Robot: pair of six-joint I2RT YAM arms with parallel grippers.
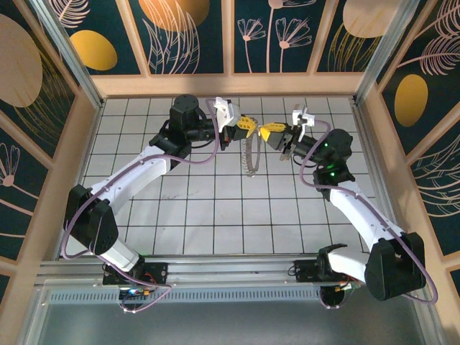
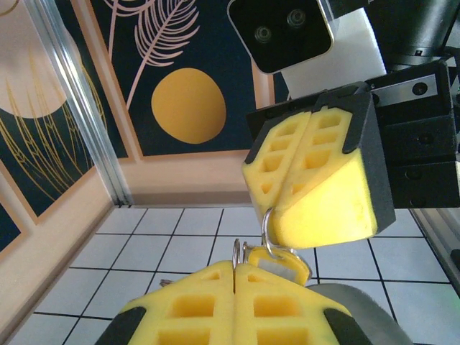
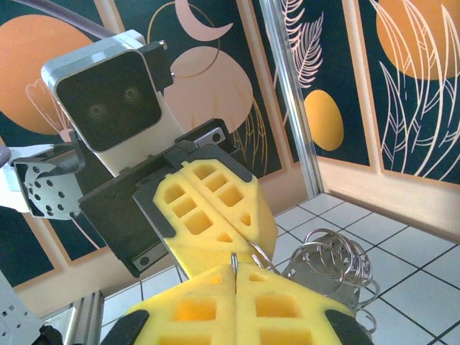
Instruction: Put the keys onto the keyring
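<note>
Dangling beneath closed left gripper (image 1: 246,123) and closed right gripper (image 1: 267,132), the keyring (image 1: 250,157) seems pinched by both.

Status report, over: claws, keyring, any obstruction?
Left claw shut on keyring. Right claw shut on it too. Rest of it hangs below them. Claws nearly tip to tip, little room.

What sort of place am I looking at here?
Probably a robot test cell or lab enclosure: a white gridded tabletop, leaf-patterned wall panels in aluminium framing, and a left arm and right arm bolted to a rail.
</note>
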